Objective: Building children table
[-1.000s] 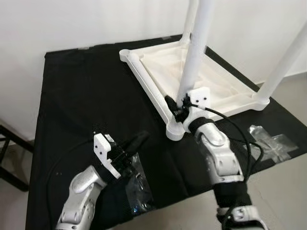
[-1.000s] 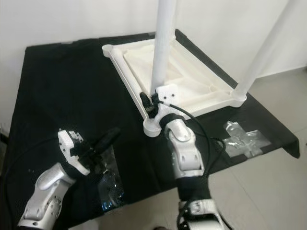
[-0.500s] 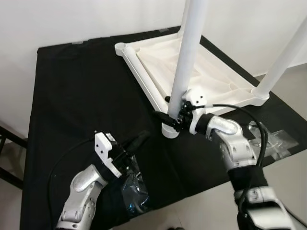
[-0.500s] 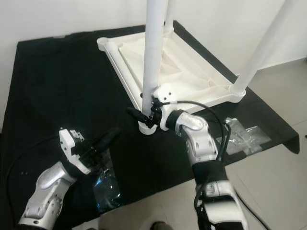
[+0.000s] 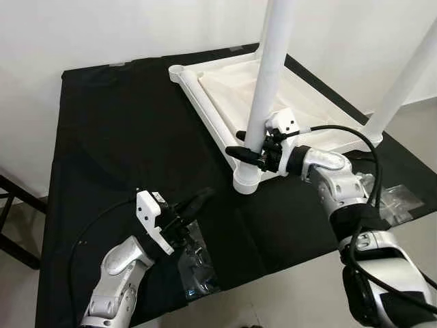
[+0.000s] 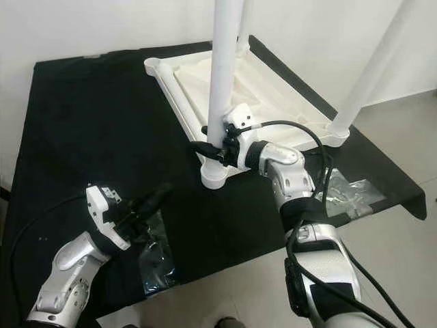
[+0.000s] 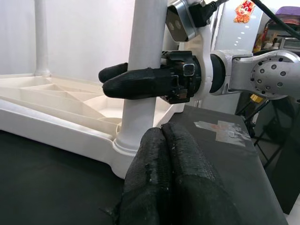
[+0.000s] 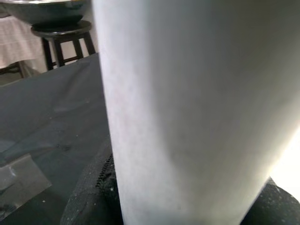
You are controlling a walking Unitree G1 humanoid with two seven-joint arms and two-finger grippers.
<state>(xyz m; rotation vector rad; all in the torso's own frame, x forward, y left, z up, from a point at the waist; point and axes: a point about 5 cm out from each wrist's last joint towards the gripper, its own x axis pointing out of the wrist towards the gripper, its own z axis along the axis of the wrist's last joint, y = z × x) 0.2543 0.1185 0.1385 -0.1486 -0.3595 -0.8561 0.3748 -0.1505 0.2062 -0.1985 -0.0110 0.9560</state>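
Left eye view: right pincer clasps the white cylindrical plastic table leg, seemingly tight; left pincer clenched, empty, over the black tabletop.

Looked like plain room in home: bare white wall, pale tiled floor, worktable draped in black cloth, dark wooden stool, fridge with magnet.

A black cloth is spread over the work surface, with pale floor and white wall adjoining.
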